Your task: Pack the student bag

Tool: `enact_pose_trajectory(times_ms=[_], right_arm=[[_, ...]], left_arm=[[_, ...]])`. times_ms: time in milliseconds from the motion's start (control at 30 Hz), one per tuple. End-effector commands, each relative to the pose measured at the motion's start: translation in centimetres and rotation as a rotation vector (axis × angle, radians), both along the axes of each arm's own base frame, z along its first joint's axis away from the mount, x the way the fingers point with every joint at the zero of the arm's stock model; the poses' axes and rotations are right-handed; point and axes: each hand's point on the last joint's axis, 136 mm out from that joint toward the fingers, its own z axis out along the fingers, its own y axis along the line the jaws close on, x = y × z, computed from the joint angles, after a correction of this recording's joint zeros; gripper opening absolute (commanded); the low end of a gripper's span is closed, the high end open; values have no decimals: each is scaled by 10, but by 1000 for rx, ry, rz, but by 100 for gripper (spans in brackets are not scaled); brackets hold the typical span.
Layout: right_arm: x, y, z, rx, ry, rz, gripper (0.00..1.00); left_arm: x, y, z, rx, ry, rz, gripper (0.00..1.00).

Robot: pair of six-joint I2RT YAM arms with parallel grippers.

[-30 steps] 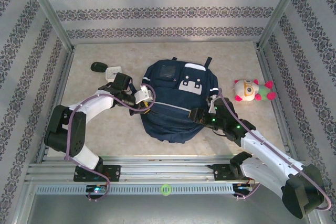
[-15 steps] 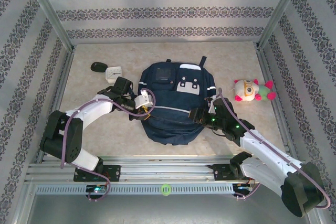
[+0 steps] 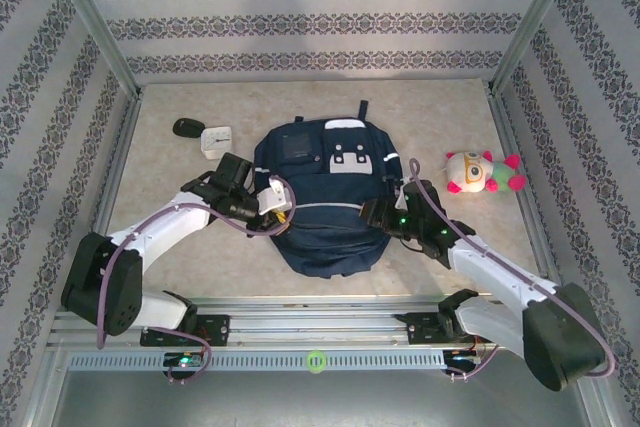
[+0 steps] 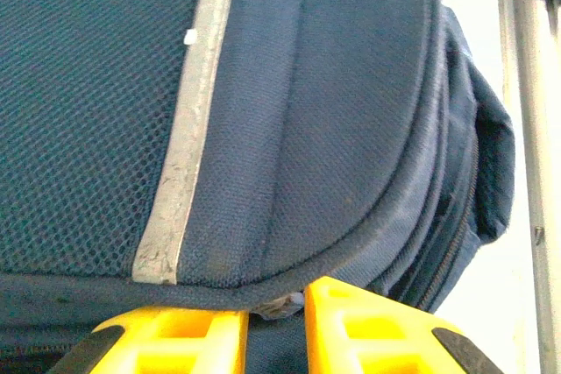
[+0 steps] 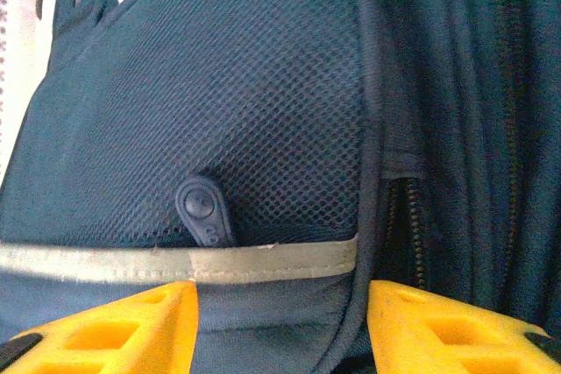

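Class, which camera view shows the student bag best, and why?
Top external: the whole student bag is in sight. Left wrist gives a close patch with its grey stripe; right wrist gives mesh, a stripe and a zip pull.

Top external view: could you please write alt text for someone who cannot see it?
A large dark navy fabric backpack lies on a beige table, the left gripper at its left side and the right gripper at its right. A white-and-pink plush toy lies further right.
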Motion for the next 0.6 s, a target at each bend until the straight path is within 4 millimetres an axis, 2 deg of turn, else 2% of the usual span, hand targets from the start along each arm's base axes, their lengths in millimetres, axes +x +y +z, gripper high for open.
enact_pose_trajectory(times_ms=[0, 133, 367, 500, 567], right_arm=[[40, 13, 45, 67, -176, 44, 53], [63, 19, 49, 80, -182, 92, 53], [88, 32, 44, 93, -190, 165, 53], [105, 23, 49, 90, -215, 161, 56], [113, 14, 62, 96, -247, 151, 58]], left_arm=[[-17, -10, 7, -11, 2, -37, 23], [-24, -25, 11, -6, -25, -60, 25], [-43, -55, 19, -30, -78, -99, 26], [-50, -65, 27, -61, -105, -105, 33], [-50, -61, 32, -50, -137, -107, 40]])
